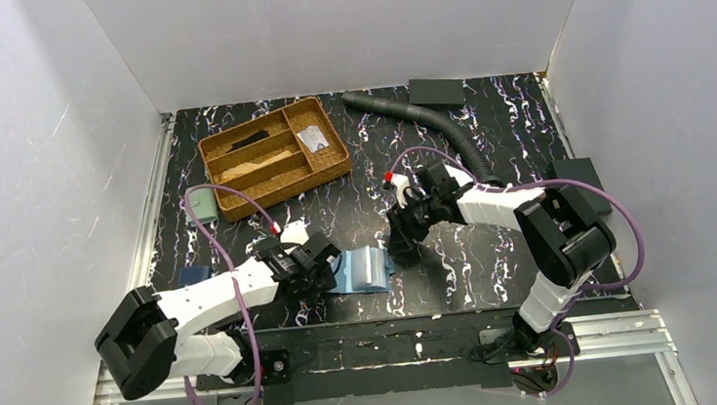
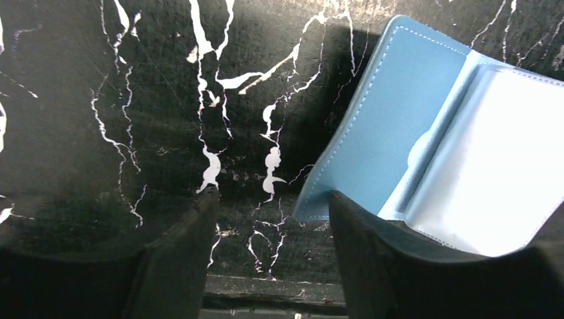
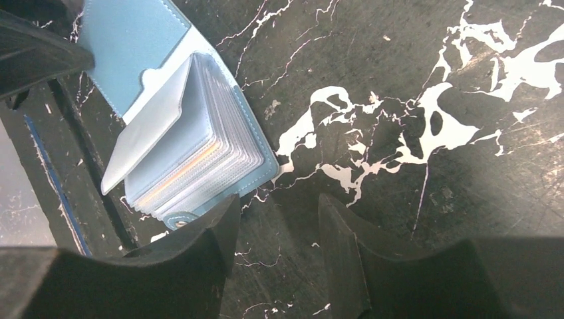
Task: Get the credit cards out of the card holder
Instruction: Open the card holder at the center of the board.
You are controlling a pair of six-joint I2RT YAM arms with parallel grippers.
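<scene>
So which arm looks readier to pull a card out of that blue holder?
Probably the right arm: the right tool, open, sits beside the card holder's fanned sleeves, where an orange card edge shows. The left tool faces the flat cover, no card edge.

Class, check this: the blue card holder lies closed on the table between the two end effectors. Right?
No: the card holder lies open, as the right wrist view shows, between the left end effector and the right end effector.

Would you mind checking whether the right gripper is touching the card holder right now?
Cannot tell. In the right wrist view, one finger of the right gripper overlaps the card holder's lower edge, hiding any contact or gap.
</scene>
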